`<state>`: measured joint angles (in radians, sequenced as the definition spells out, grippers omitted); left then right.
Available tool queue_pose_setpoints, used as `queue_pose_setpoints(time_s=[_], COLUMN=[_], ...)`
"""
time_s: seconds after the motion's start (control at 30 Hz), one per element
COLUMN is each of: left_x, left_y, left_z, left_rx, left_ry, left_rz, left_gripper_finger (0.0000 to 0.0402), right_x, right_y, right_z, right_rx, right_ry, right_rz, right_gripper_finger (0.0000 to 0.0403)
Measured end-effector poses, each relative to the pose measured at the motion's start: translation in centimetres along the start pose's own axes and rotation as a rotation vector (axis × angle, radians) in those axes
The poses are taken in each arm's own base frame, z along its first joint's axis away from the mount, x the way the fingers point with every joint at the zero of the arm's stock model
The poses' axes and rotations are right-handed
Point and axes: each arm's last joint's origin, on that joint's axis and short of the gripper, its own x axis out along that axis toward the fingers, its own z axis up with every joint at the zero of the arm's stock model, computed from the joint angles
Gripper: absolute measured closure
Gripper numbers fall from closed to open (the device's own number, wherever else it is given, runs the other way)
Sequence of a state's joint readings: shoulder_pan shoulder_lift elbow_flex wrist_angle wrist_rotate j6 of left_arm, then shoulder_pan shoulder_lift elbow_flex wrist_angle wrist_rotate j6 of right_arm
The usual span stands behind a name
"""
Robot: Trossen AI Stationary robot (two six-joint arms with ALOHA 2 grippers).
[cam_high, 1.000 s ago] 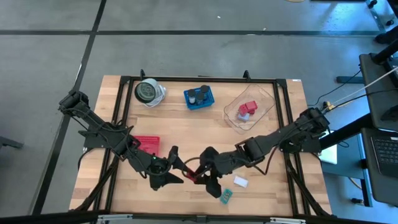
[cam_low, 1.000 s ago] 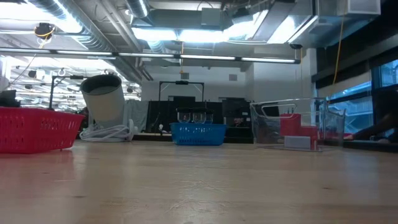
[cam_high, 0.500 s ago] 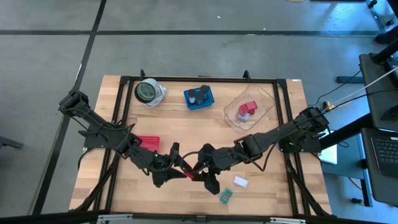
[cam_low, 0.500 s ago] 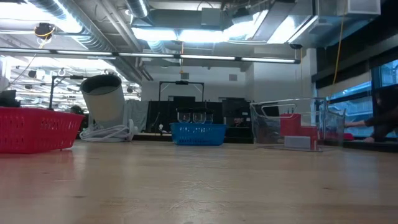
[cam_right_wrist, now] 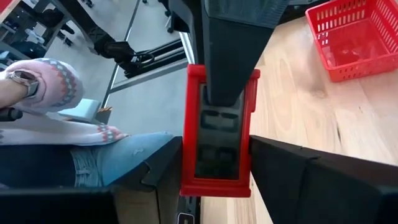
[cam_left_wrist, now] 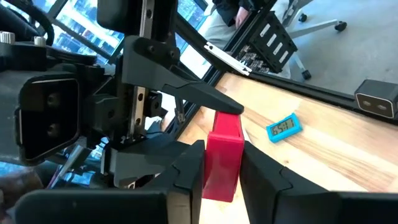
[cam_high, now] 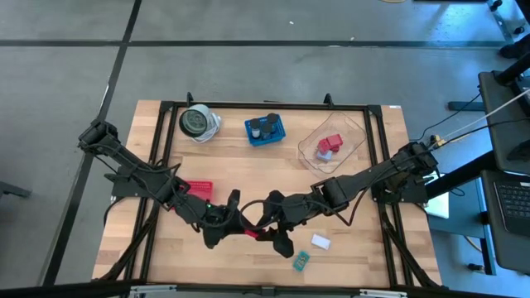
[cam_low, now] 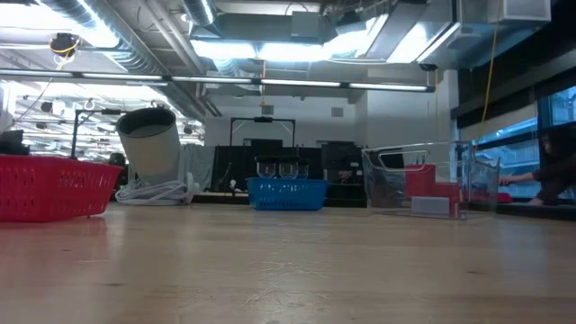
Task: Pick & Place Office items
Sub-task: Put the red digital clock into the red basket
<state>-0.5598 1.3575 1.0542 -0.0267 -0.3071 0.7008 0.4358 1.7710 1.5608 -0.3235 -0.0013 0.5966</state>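
Observation:
A small flat red block [cam_high: 252, 233] with a dark display window [cam_right_wrist: 217, 137] hangs above the table's near middle, between my two grippers. My left gripper [cam_high: 241, 222] comes at it from the left and is shut on it. My right gripper [cam_high: 263, 228] comes from the right and is also shut on it. A white block [cam_high: 320, 242] and a teal block [cam_high: 301, 261] lie flat on the table, nearer the front edge. Neither gripper shows in the low view. My left gripper pinches the red block's lower part [cam_left_wrist: 219, 177] between its two fingers, one on each side. It comes roughly level from the table's left. The block is clear of the table. My right gripper pinches the red block by its two long edges [cam_right_wrist: 186, 143], one finger [cam_right_wrist: 273, 168] on each side, with the display face toward its camera. It comes roughly level from the table's right. The left gripper's finger [cam_right_wrist: 233, 56] lies over the block's far end.
A red basket [cam_high: 196, 192] stands just left of the grippers. At the back are a grey-and-white cylinder [cam_high: 197, 122], a blue basket [cam_high: 265, 128] and a clear tub [cam_high: 331, 145] holding red and white pieces. A seated person [cam_right_wrist: 37, 87] shows beyond the table.
My left gripper has moved toward the right gripper and shut its fingers on the red block that the right gripper holds. The right gripper has kept its hold and shifted slightly; the block stays clear of the table.

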Motion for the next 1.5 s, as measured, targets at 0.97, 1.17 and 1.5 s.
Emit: queue_pose_setpoints(time_s=[0.97, 1.17, 1.5], left_x=[-0.4, -2.2, -5.6], left_y=[-1.4, -3.0, -4.6], left_z=[-2.4, -5.5, -7.4], left_rx=[-0.311, -0.714, -0.989], left_ry=[0.303, 0.699, 1.115], left_rz=[-0.018, 0.016, 0.156], left_gripper_finger=[0.0327, 0.0327, 0.0327], right_x=[-5.5, -6.3, -6.8], right_y=[-0.8, -0.9, 0.2], right_z=[1.5, -0.6, -3.3], right_rx=[0.093, 0.149, 0.268], right_ry=[0.029, 0.137, 0.204], right_rz=[-0.066, -0.245, -0.393], right_gripper_finger=[0.009, 0.0095, 0.0096])
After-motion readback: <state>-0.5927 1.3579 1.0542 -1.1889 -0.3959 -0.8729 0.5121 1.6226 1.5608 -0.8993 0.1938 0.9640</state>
